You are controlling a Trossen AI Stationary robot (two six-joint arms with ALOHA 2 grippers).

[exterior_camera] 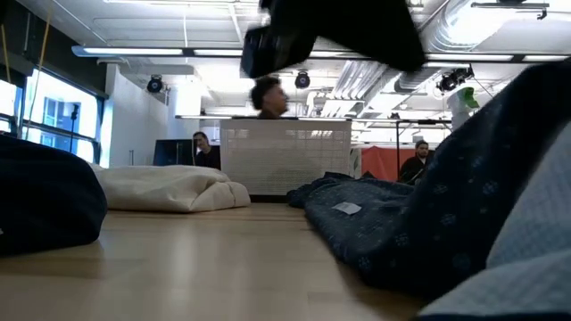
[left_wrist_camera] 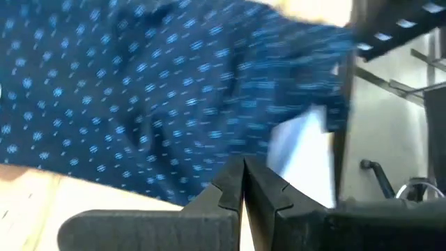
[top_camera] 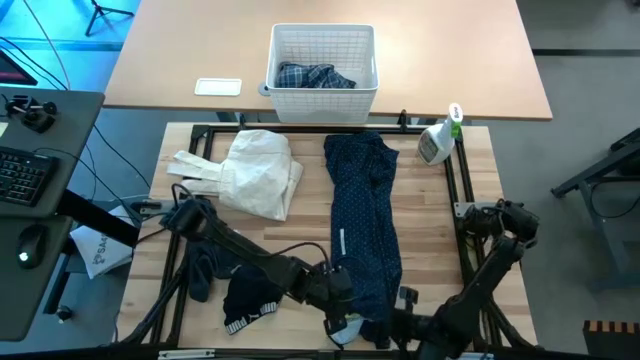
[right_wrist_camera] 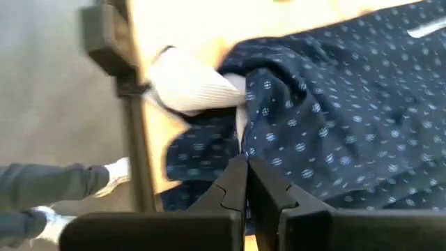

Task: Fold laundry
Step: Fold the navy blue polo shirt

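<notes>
Navy dotted shirt (top_camera: 362,225) laid lengthwise down table centre, long axis running from basket (top_camera: 322,90) side toward near edge. Near hem sits right at both grippers. Left gripper (left_wrist_camera: 243,183) fingers pressed together, empty, shirt just ahead. Right gripper (right_wrist_camera: 246,183) pinched tight at hem, cloth between fingers not confirmed. Right looks marginally nearer.

Overhead, table-level and two close wrist cameras.
</notes>
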